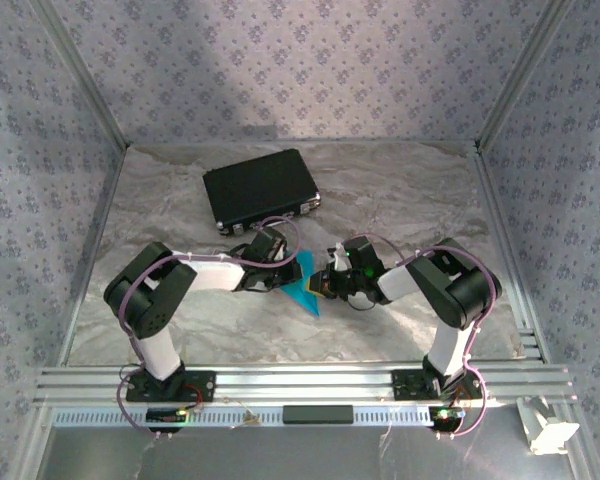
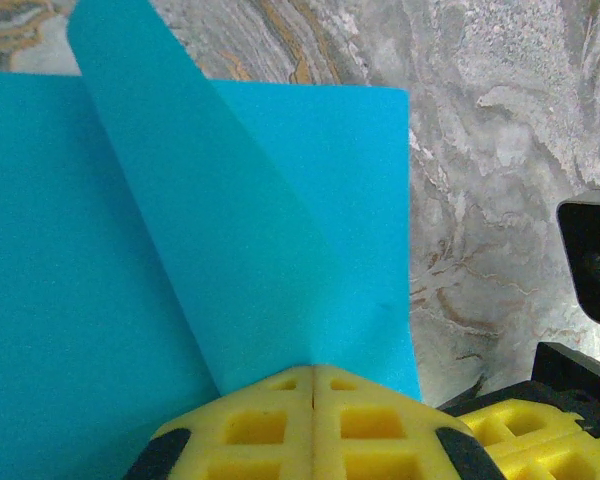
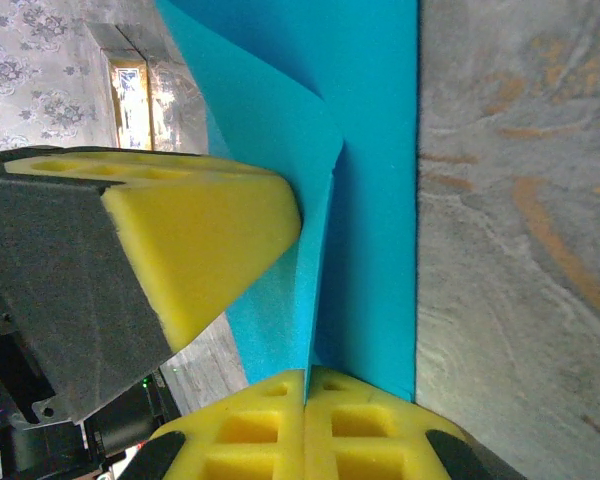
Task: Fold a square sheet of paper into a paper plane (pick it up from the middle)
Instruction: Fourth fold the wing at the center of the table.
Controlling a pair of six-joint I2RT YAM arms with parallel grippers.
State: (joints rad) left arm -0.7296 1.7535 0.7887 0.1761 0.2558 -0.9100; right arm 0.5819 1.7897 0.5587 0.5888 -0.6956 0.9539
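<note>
– Square sheet of paper (image 1: 302, 288) sits at 5 o'clock of the black case (image 1: 260, 190), partly folded. Left gripper (image 2: 312, 378) is pinched onto a raised crease near its middle, right gripper (image 3: 306, 378) close beside it.
– Lifted or not, hard to tell. If they pull apart, it rips or slips.

Right tool (image 3: 307, 388) at bottom centre, yellow fingers (image 3: 370, 430) pressed together with no gap, nipping the lower end of a raised crease in the cyan sheet of paper (image 3: 380, 150). Left tool (image 3: 270, 220) comes in from the left as a yellow wedge on a dark grey body, its tip touching the upturned flap of the sheet, which stands up off the flat part. Grey marbled desk (image 3: 520, 260) lies bare along the sheet's straight right edge; patterned wall (image 3: 40, 60) at top left.
</note>
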